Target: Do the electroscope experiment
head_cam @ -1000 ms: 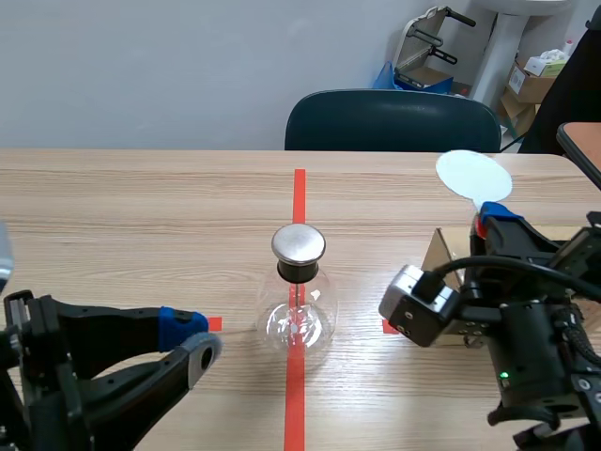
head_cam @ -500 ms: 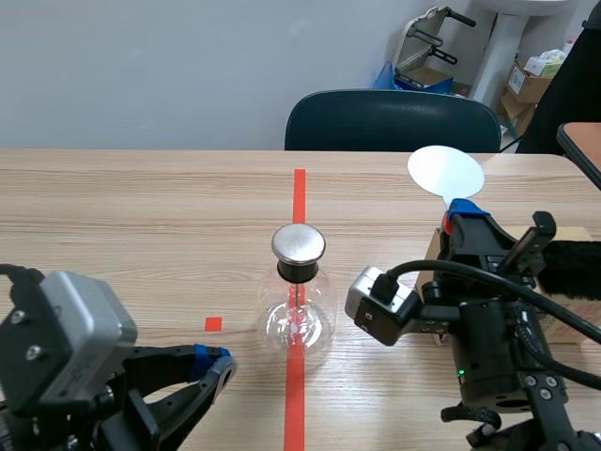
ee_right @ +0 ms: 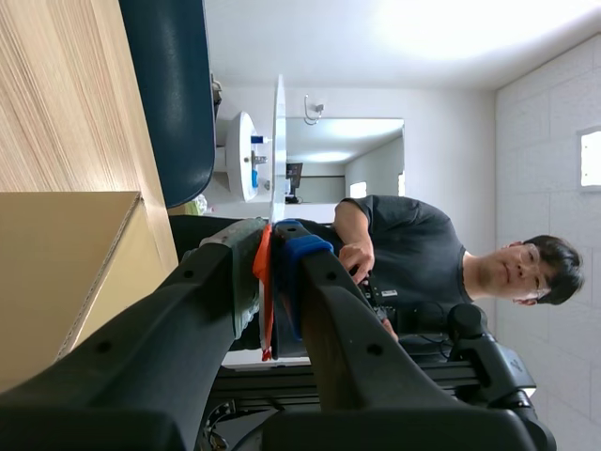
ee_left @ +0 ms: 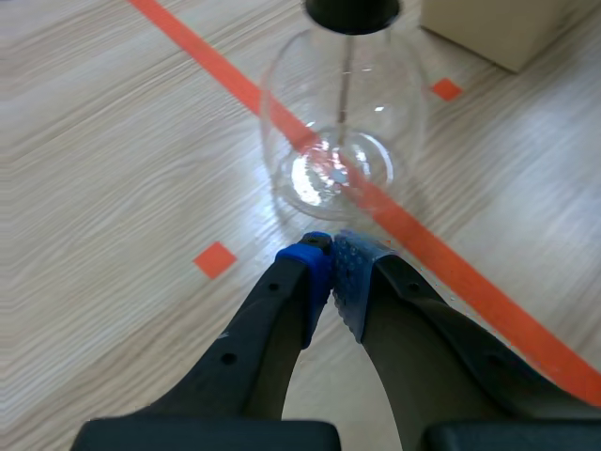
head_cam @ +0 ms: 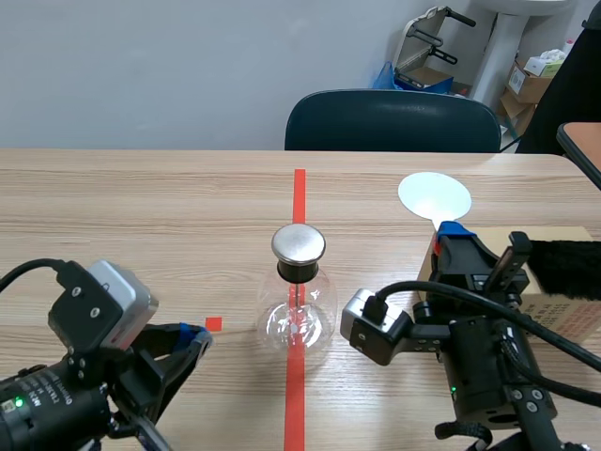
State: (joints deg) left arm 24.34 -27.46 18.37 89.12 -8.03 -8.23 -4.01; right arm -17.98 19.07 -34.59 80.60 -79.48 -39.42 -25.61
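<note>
Wooden table (head_cam: 141, 207), chair (head_cam: 392, 120) behind | flask (head_cam: 299, 318) centre | right tool (ee_right: 268, 256) clamps disc (head_cam: 434, 195) beside box (head_cam: 568, 319) | left tool (ee_left: 331, 270) closed, empty

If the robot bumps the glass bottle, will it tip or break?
Probably fragile: the flask looks like thin clear glass. Its wide belly sits low, so it likely slides before tipping, though the metal cap adds top weight.

Ahead of left end effector (ee_left: 331, 270), pads (ee_left: 350, 272) pressed together: glass flask (ee_left: 343, 132) standing on orange tape line (ee_left: 216, 66).
</note>
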